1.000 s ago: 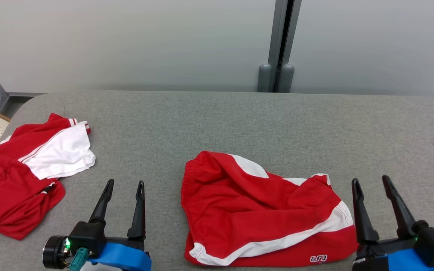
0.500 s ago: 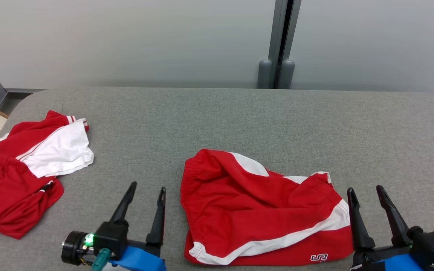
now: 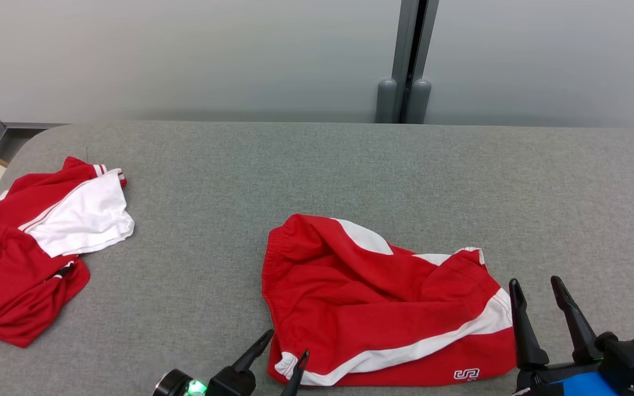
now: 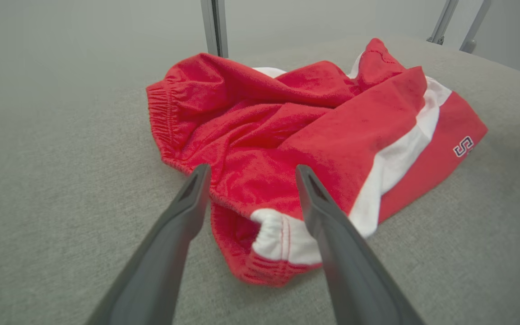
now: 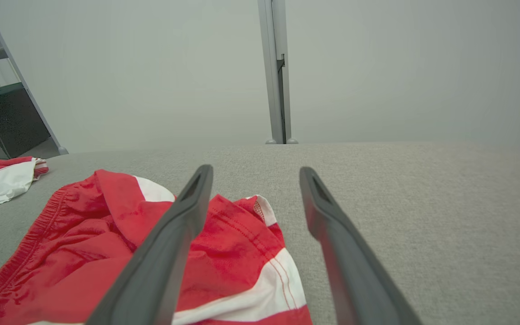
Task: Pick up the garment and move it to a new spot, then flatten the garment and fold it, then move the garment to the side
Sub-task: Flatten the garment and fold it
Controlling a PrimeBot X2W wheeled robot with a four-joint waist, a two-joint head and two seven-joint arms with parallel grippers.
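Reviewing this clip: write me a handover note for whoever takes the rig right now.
Left gripper: open, straddling the near-left hem corner of the red shorts.
Right gripper: open, beside the shorts' right edge, holding nothing.
Shorts lie crumpled in the middle of the table; a second red-and-white garment sits bunched at its left end.
Done: no flattening or fold visible.
Left: grasp, flatten, fold, move aside.

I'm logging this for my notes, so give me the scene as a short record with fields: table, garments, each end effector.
table: gray fabric surface
red shorts: crumpled, white stripes, front middle
second garment: red and white, bunched at the table's left end
left end effector: open, straddling the shorts' near hem corner
right end effector: open, beside the shorts' right edge
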